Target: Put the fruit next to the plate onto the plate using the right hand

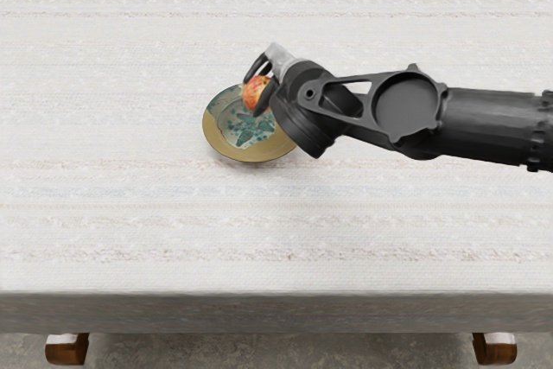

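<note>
A round plate (226, 138) with a brown-gold rim and a blue-green pattern lies on the table, left of centre. My right arm comes in from the right edge, and its hand (263, 79) hangs over the plate's far right part. The fingers are curled around a red and yellow fruit (255, 92), which sits over the plate's upper right rim. I cannot tell whether the fruit touches the plate. The hand's dark wrist covers the plate's right side.
The pale striped table (130, 213) stretches wide on all sides of the plate. Its front edge runs along the bottom, with two wooden feet (66, 348) showing below it.
</note>
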Controlling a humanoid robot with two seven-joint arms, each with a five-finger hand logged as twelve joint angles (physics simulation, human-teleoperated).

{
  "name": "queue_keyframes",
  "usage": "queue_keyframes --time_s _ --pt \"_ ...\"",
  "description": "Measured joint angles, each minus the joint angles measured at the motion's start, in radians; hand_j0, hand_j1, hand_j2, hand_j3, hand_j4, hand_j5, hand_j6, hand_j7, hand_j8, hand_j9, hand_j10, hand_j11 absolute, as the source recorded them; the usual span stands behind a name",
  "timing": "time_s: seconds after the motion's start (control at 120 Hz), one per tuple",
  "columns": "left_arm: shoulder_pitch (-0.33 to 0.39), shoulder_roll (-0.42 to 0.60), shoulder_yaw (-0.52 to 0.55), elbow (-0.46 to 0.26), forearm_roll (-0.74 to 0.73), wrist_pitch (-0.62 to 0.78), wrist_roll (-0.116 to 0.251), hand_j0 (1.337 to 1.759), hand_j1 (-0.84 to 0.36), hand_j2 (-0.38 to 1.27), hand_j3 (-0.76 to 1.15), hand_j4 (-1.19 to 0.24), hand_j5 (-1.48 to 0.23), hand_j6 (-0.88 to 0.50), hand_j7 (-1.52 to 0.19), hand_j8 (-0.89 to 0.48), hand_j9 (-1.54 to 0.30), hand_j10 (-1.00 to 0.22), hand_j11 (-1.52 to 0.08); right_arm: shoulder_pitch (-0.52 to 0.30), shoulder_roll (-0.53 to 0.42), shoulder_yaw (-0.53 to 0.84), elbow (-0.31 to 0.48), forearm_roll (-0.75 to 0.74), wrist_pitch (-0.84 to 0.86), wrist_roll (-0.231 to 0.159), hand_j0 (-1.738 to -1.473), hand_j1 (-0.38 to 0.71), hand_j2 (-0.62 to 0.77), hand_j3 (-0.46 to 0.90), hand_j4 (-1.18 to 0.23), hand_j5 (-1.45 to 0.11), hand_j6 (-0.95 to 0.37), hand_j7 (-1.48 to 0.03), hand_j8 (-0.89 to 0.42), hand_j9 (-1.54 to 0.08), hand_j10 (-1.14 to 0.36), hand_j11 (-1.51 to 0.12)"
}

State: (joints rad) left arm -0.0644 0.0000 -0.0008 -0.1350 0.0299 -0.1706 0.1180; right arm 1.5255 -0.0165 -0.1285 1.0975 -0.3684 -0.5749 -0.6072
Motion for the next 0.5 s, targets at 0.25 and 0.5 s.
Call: queue_keyframes --time_s 0.25,0.5 --pt "0.0 0.0 0.001 0.0 0.0 0.0 0.0 1.658 0.07 0.05 0.0 -0.23 -0.3 -0.23 -0.3 -0.23 -0.3 -0.23 -0.3 -0.038 0.015 -0.003 -0.106 -0.003 0.01 -0.001 -1.654 0.25 0.18 0.0 -0.72 -1.15 -0.35 -1.03 -0.27 -1.14 -0.57 -1.14" --pt "0.0 0.0 0.001 0.0 0.0 0.0 0.0 1.658 0.07 0.05 0.0 -0.23 -0.3 -0.23 -0.3 -0.23 -0.3 -0.23 -0.3 -0.061 0.016 0.003 -0.134 -0.004 0.041 -0.001 -1.653 0.25 0.18 0.0 -0.73 -1.15 -0.36 -1.04 -0.27 -1.15 -0.56 -1.14"
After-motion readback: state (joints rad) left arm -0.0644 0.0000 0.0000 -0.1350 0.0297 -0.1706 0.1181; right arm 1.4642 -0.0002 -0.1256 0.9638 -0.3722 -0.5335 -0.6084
